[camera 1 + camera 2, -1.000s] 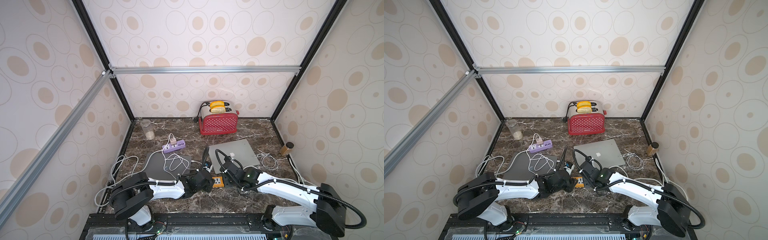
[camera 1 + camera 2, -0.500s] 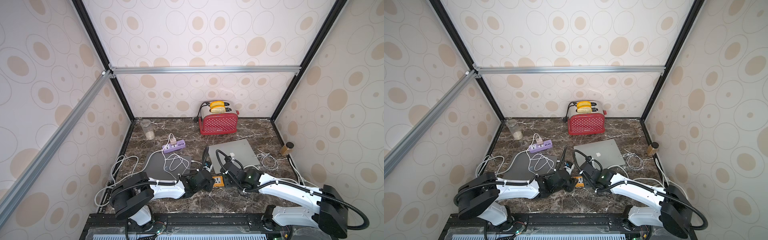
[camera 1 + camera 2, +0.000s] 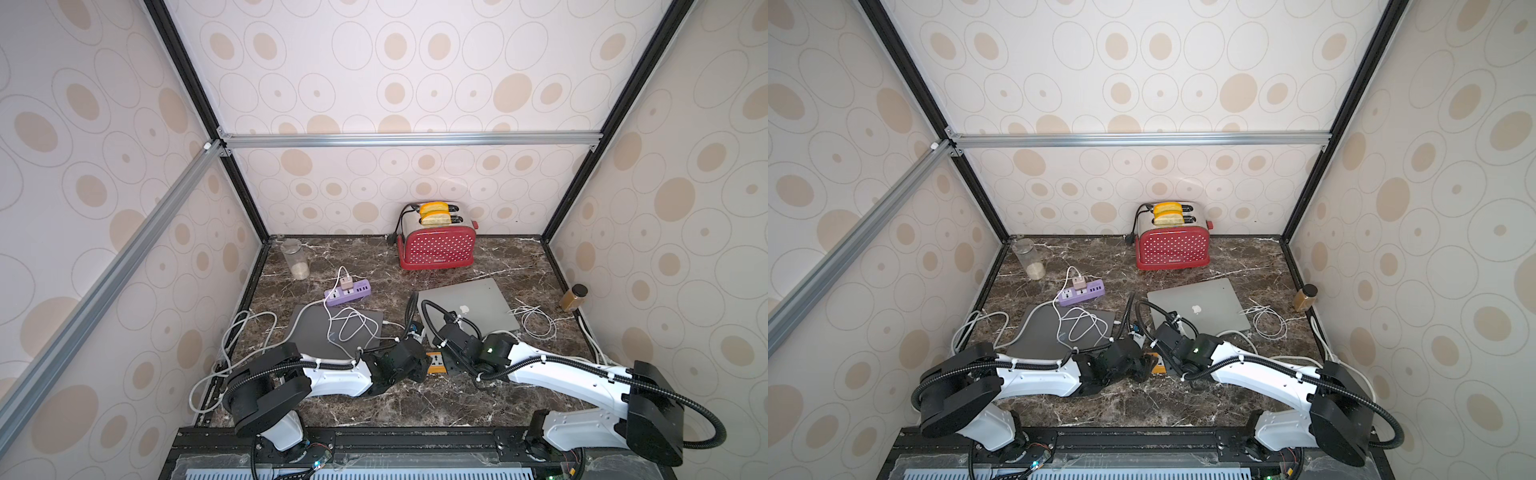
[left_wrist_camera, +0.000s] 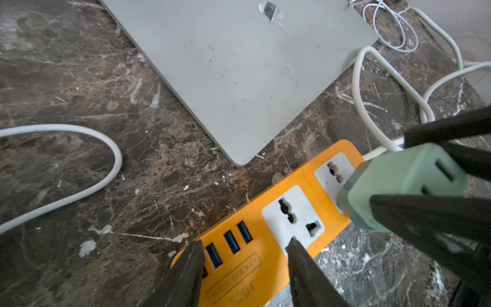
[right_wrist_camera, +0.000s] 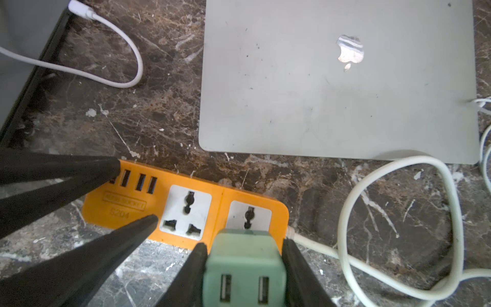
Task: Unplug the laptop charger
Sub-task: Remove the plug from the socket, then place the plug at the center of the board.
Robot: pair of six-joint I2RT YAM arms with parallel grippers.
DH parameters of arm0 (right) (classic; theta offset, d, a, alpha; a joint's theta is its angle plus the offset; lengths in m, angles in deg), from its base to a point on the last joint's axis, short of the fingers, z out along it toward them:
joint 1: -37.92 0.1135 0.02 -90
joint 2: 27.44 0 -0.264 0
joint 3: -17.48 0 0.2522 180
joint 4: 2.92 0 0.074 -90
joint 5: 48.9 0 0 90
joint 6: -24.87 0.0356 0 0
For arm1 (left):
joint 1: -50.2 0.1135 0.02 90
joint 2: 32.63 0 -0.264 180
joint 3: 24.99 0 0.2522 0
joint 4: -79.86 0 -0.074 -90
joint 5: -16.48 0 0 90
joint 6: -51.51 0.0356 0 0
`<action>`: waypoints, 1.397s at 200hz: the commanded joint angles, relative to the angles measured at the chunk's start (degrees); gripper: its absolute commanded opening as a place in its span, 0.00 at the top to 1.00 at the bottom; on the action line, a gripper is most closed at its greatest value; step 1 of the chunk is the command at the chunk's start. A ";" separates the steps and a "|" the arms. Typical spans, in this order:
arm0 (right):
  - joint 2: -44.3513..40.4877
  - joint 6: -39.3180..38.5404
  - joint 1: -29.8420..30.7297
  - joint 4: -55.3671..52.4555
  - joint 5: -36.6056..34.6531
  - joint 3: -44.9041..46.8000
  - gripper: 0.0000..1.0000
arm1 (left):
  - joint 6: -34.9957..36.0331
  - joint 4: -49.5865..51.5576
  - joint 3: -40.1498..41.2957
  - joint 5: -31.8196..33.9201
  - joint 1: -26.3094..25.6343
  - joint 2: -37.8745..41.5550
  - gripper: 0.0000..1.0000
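Note:
A pale green charger block (image 5: pixel 244 255) sits on the end socket of an orange power strip (image 5: pixel 98 204). I cannot tell whether its prongs are still in. My right gripper (image 5: pixel 244 244) is shut on the block, one finger on each side. My left gripper (image 4: pixel 245 241) stands open, its fingertips (image 4: pixel 292 240) down on the strip's USB end (image 4: pixel 255 265). In both top views the two grippers meet over the strip (image 3: pixel 435 362) (image 3: pixel 1156 361) at the front middle.
A silver laptop (image 3: pixel 465 303) lies just behind the strip and a dark laptop (image 3: pixel 332 332) to its left, with white cables over it. A purple power strip (image 3: pixel 347 293), a red toaster (image 3: pixel 436 247), a jar (image 3: pixel 297 262) and a brown bottle (image 3: pixel 573 297) stand further back. The strip's white cord (image 5: pixel 345 239) loops on the right.
The right arm has shifted very slightly. Both grippers stay at the orange strip as before.

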 commanded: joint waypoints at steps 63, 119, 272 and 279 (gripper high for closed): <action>-6.75 1.51 0.66 1.39 -3.04 2.64 0.83 | -2.68 12.75 3.00 -0.11 0.55 -3.72 0.46; -6.46 -6.77 -11.02 -11.25 -3.59 -6.22 0.83 | 1.39 15.10 0.56 -0.36 0.55 4.34 0.40; 32.19 -28.76 -60.30 -2.43 22.44 -39.71 0.83 | 10.37 17.93 -3.31 -6.67 13.44 5.94 0.35; 34.05 -29.01 -60.87 -2.50 22.47 -41.25 0.83 | 10.29 17.74 -3.72 -7.34 13.85 5.04 0.35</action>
